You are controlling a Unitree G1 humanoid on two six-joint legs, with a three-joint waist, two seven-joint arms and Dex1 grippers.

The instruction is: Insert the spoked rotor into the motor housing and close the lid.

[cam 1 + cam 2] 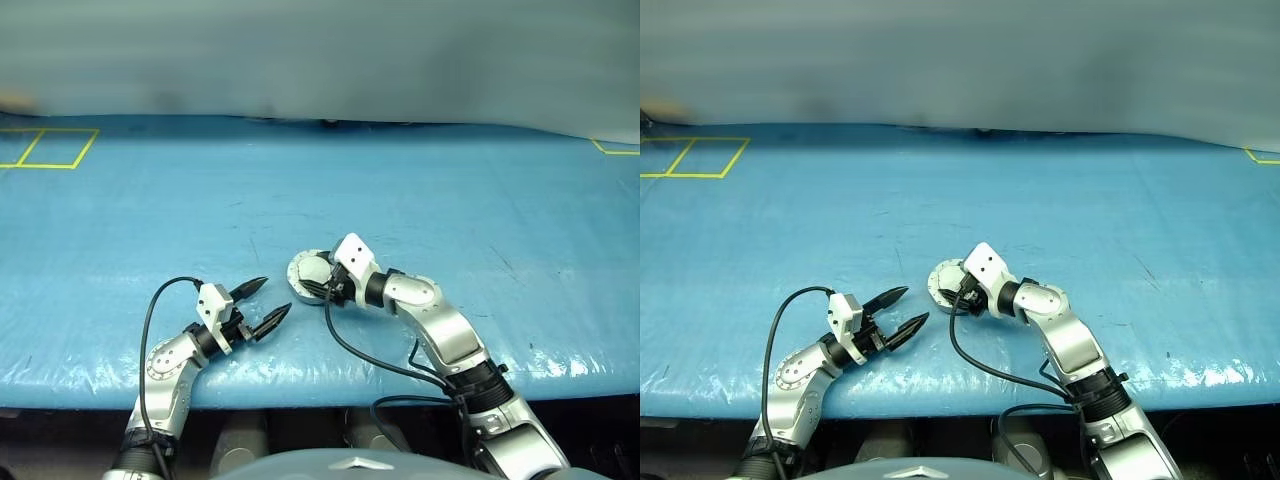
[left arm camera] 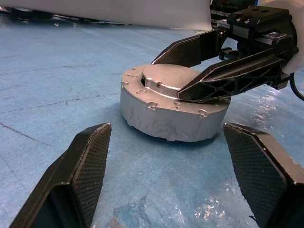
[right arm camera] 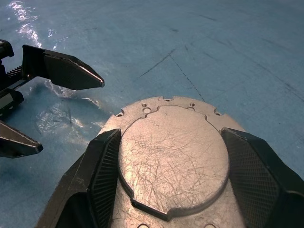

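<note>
The motor housing [image 1: 304, 270] is a round silver-grey casing standing on the blue table. The lid [image 3: 173, 156] lies flat and closed on top of it, plain scratched grey face up. The spoked rotor is hidden. My right gripper [image 1: 318, 284] reaches over the housing from the right and is closed on the lid. Its two black fingers [image 2: 213, 78] hold the lid between them, by its opposite sides. My left gripper [image 1: 277, 296] is open a short way to the left of the housing, pointing at it and apart from it, with nothing between its fingers.
The blue table cover [image 1: 450, 200] stretches wide behind and to both sides of the housing. Yellow tape squares [image 1: 50, 148] mark the far left corner. The table's front edge [image 1: 300, 395] runs just below my grippers. A black cable [image 1: 350, 350] hangs from the right wrist.
</note>
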